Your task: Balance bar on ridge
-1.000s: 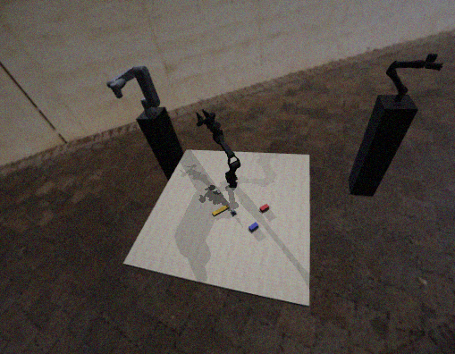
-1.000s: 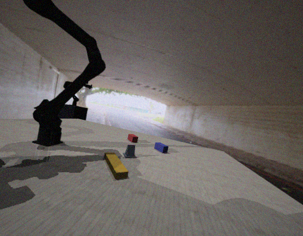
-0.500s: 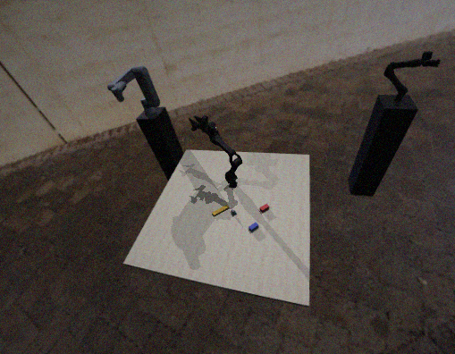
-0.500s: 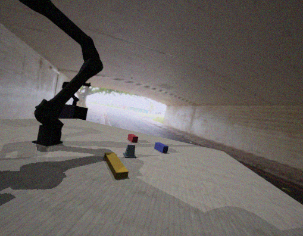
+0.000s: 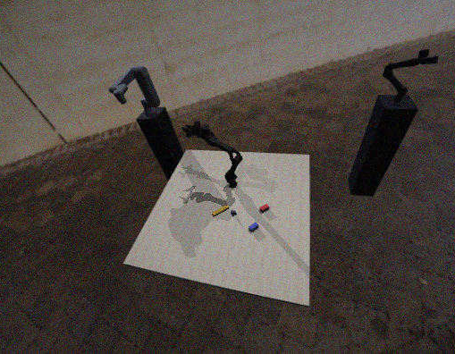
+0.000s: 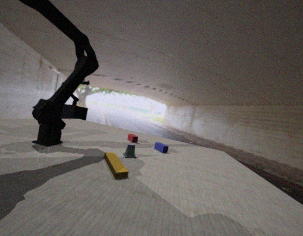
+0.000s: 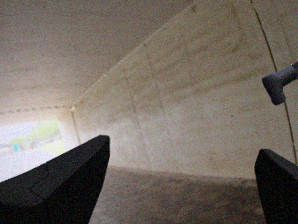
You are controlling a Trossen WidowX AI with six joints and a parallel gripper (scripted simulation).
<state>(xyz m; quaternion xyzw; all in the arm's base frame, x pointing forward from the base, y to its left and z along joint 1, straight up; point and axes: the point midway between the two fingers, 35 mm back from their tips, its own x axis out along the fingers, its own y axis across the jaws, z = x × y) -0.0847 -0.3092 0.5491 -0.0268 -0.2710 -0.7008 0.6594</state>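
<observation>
The yellow bar [image 5: 220,210] [image 6: 116,165] lies flat on the white table top [image 5: 259,277] [image 6: 202,185]. The ridge [image 5: 233,213] [image 6: 130,151], a small dark grey piece with a wide foot and a narrower top, stands upright beside the bar, apart from it, with nothing on it. My gripper [image 7: 186,152] is open and empty, with its two black fingers wide apart in the wrist view. In the top view it is raised high above the table's back left part, far from the bar and the ridge. The exterior view does not show the gripper.
A red block [image 5: 264,207] [image 6: 133,138] and a blue block [image 5: 253,227] [image 6: 161,147] lie on the table on the far side of the ridge from the bar. Two other arms stand on dark pillars [image 5: 160,139] [image 5: 383,145] beyond the table, left and right.
</observation>
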